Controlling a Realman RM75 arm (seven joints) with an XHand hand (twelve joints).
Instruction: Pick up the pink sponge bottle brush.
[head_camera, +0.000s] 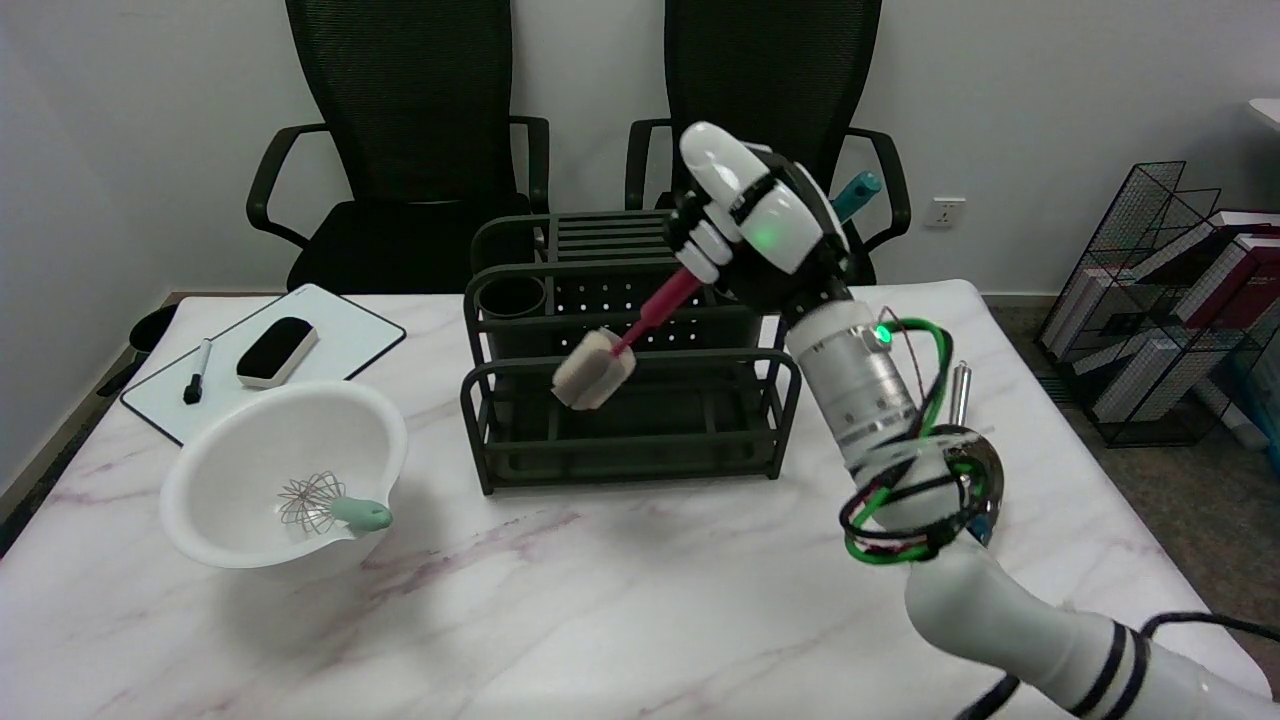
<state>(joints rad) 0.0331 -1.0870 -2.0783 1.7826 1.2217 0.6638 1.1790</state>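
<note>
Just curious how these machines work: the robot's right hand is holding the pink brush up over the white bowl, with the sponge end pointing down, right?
Not quite. In the head view the right hand holds the pink sponge bottle brush over the dark rack, not the white bowl. The sponge end does point down.

Office: mesh chairs (410, 130) behind right hand (760, 215), whiteboard (330, 340) far left, book rack (1170, 300) right of it.

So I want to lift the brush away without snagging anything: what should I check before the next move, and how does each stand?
1. Right hand grips the brush by its pink handle: ok.
2. Sponge head clear of the dark rack: cannot tell, it overlaps the rack's front rail.
3. Grip firmness: cannot tell, fingers hide the contact.
4. White bowl with whisk away from the path: ok.
</note>
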